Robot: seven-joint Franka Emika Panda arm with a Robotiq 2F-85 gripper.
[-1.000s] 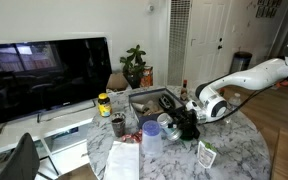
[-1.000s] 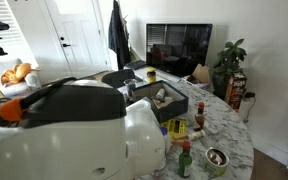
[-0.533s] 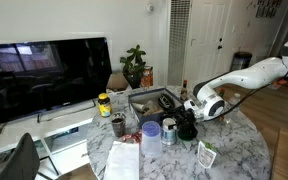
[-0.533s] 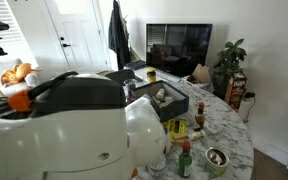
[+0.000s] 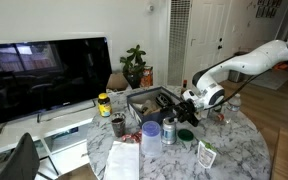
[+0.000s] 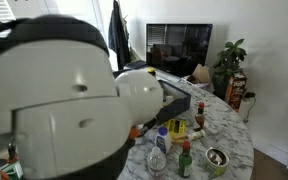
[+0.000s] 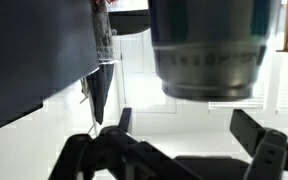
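Observation:
My gripper (image 5: 191,110) is open and empty, hovering just above the round marble table (image 5: 234,150), up and to the side of a tin can (image 5: 168,130) that stands upright. In the wrist view the two fingers are spread apart (image 7: 184,125) with nothing between them, and a cylindrical container with a ribbed band (image 7: 206,50) fills the top of the picture beyond the fingertips. In an exterior view the arm's body hides most of the table; the clear bottle (image 6: 160,150) shows beside it.
A black tray (image 5: 144,100) holds items behind the bottle. A blue-lidded cup (image 5: 151,131), a tin can (image 5: 118,125), a yellow-lidded jar (image 5: 104,103), papers (image 5: 124,158) and a green packet (image 5: 206,155) share the table. Sauce bottles (image 6: 184,160) and a tin (image 6: 216,160) stand near the edge. A TV (image 5: 44,75) stands behind.
The gripper has let go of the tin can, which now stands alone, and has opened wider and risen slightly, still close beside it.

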